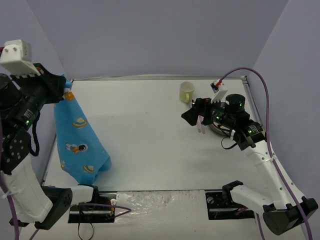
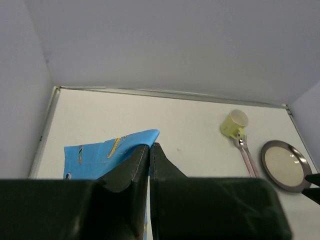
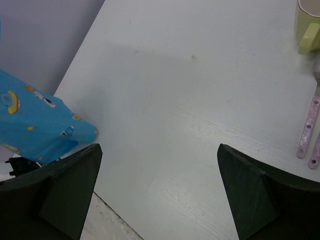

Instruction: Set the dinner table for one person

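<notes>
Between lilac walls, the dinner table lies matte white, metal-edged.

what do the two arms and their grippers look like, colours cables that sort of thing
Both arms have white links, as on the left arm and right arm, with black joints carrying small green lights. A purple cable loops along the right arm. The left gripper and right gripper have blocky dark fingers.

Placemat hanging from left gripper; on dinner table: cup, plate right.
</notes>
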{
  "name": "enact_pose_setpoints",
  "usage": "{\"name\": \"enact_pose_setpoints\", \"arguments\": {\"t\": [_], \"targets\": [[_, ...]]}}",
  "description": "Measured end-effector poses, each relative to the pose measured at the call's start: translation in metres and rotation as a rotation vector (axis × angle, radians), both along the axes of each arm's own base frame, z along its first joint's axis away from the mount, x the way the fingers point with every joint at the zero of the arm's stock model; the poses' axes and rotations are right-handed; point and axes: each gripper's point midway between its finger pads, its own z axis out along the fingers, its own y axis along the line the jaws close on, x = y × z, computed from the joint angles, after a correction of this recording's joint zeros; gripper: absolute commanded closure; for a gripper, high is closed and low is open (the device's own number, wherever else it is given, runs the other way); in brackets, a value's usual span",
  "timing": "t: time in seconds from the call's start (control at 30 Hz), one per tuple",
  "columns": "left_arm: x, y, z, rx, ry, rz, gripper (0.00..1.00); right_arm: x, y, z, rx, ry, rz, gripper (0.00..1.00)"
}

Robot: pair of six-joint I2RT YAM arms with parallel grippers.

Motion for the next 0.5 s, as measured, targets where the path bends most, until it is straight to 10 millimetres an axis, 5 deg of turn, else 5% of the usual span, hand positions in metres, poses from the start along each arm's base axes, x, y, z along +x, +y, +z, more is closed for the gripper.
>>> {"name": "enact_pose_setpoints", "arguments": {"t": [0.23,0.37,0.5], "targets": [[0.080,-0.069,-0.077,0.053,0.272,-0.254,1.00,-0.004,-0.004,-0.007,-0.008,0.004,-0.015,0.04],[0.130,-0.135,-0.165,0.161,0.506,-0.386,1.00,-0.006,-0.009,-0.008,-0.016,-0.002,-0.037,0.04],[0.146,-0.198,-0.245,0.273,0.674,-0.482,1.00,-0.005,-0.017,-0.009,-0.033,-0.008,-0.080,0.04]]}}
